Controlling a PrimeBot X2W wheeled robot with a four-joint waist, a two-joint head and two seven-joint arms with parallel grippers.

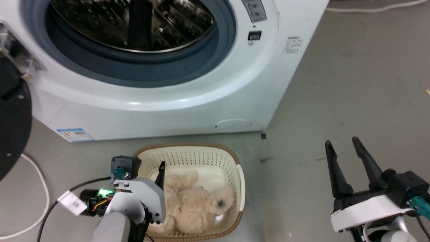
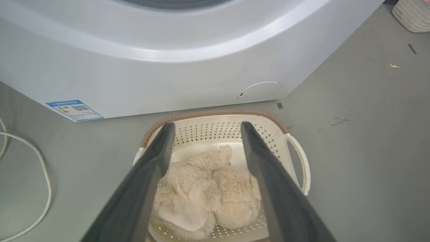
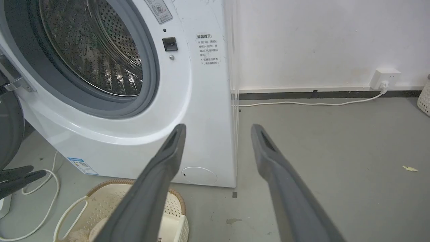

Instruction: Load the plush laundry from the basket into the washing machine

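Plush toy (image 1: 195,205): shaggy, cream-beige, lay curled inside the basket. Basket (image 1: 188,146): oval, cream, perforated, brown-rimmed, stood on the floor (image 1: 352,84) just before the washing machine. Washing machine (image 1: 188,111): white front-loader, door open, steel drum (image 1: 100,16) exposed.

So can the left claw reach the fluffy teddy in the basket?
Probably yes. The left claw hangs open over the basket, fingers pointing at the plush toy. The toy lies uncovered, with nothing between it and the claw.
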